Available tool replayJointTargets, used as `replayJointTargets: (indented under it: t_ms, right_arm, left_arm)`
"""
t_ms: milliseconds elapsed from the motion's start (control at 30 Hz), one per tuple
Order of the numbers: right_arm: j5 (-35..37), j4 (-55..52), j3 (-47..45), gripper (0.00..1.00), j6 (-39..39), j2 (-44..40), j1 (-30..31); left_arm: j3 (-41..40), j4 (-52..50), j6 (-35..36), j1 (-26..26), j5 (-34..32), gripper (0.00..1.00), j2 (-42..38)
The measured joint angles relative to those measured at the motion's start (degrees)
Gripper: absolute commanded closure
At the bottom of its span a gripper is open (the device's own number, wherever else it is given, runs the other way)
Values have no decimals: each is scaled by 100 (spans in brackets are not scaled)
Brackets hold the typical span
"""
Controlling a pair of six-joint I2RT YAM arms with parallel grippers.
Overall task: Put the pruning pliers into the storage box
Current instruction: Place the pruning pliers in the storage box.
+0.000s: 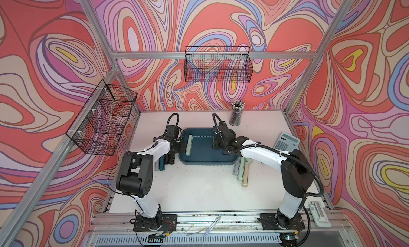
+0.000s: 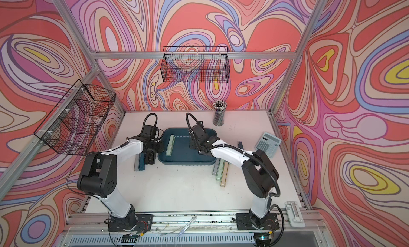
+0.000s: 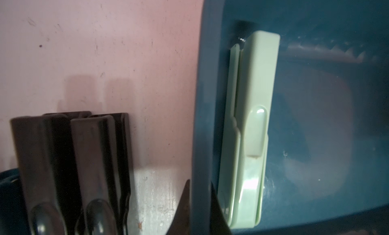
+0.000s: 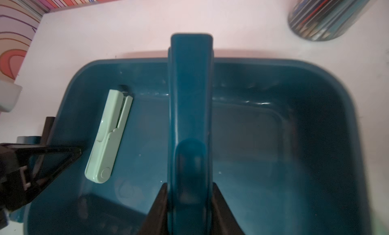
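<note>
On the white table (image 1: pixel 199 190) the storage box (image 1: pixel 205 162) sits midway between both arms, so either can reach it. At the box's left rim the left gripper (image 3: pixel 200 181) is pinched tight, the wall between its fingers, apparently to steady the box while the other arm loads. Over the box's interior the right gripper (image 4: pixel 189 184) hangs with its claw narrow around the teal-blue pliers (image 4: pixel 190 97), held lengthwise; their far end seems to overlap the back rim (a judgement: they must come down slightly nearer to clear it). Just outside the box's left wall stands the left cluster (image 1: pixel 160 165) of grey, teal and black pliers. Off its front-right corner lies the right row (image 1: pixel 241 171), grey, mint and beige. Inside, the mint pliers (image 4: pixel 109 137) lie along the left wall, leaving most of the floor bare. The calculator (image 1: pixel 286 144) and pencil cup (image 1: pixel 236 115) stand right of and behind the box, clear of the drop
</note>
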Motion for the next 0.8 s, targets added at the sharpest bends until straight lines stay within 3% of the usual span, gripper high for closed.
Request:
replayJointTargets:
  t_ms: [300, 800]
  right_arm:
    - [81, 85, 927, 83, 1036, 1495, 417]
    - [-470, 625, 2004, 77, 1609, 2444, 433]
  left_arm:
    - [-4, 0, -42, 0, 39, 100, -2]
    - [-52, 0, -79, 0, 39, 100, -11]
